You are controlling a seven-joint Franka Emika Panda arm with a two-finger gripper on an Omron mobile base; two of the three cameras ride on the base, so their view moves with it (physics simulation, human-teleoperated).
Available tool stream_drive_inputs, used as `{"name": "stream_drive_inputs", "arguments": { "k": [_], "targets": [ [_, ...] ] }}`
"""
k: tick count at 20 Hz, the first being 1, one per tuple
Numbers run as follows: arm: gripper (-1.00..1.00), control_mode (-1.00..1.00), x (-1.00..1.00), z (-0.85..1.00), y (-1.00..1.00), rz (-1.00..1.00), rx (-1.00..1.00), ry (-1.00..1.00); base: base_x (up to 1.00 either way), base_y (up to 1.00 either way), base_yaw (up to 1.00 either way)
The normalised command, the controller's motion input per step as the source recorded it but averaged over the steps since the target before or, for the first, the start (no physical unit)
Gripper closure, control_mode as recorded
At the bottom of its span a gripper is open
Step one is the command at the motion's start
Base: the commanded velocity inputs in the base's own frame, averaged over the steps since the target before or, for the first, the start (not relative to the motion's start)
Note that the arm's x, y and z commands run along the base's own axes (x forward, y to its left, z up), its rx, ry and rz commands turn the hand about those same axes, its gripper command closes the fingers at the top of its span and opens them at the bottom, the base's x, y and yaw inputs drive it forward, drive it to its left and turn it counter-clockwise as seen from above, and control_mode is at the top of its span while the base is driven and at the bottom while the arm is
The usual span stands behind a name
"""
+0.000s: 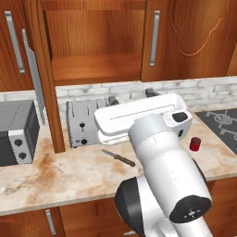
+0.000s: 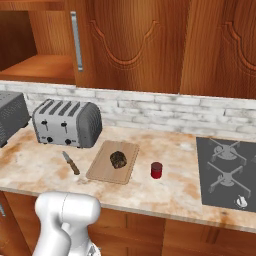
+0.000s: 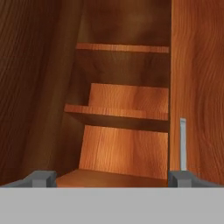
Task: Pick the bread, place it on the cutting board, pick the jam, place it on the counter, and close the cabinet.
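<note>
Bread (image 2: 118, 159): dark lumpy loaf lying on the cutting board (image 2: 102, 170), near its middle.
Cutting board: flat on the bench (image 2: 170, 192), between the knife (image 2: 71, 163) and the jam.
Jam (image 2: 156, 170): red jar upright on the bench, just beside the board's right edge, apart from it.
Cabinet (image 1: 95, 44): door (image 1: 45, 78) swung out edge-on, shelf bare; neighbouring doors shut.
Pincer (image 3: 111, 179): 2 grey fingertips (image 3: 41, 178) spread wide, nothing between them, aimed into the cabinet interior beside a silver bar handle (image 3: 183, 143).
Arm: white links folded over the bench in front of the toaster (image 2: 66, 123), hand raised toward the cabinet.
Stove (image 2: 227, 171): at the bench's right end.
</note>
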Motion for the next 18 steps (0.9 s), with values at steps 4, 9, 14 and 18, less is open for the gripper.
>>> {"name": "stream_drive_inputs", "arguments": {
  "k": [4,9,14,18],
  "targets": [
    [-1.0,-1.0,-0.41,0.0,0.23,0.11,0.0,0.0,0.0,0.0,0.0],
    [-1.0,-1.0,-0.41,0.0,0.26,0.09,0.0,0.0,0.0,0.0,0.0],
    [-1.0,-1.0,-0.41,0.0,0.24,0.09,0.0,0.0,0.0,0.0,0.0],
    [-1.0,-1.0,-0.42,0.0,0.22,0.09,0.0,0.0,0.0,0.0,0.0]
  ]
}}
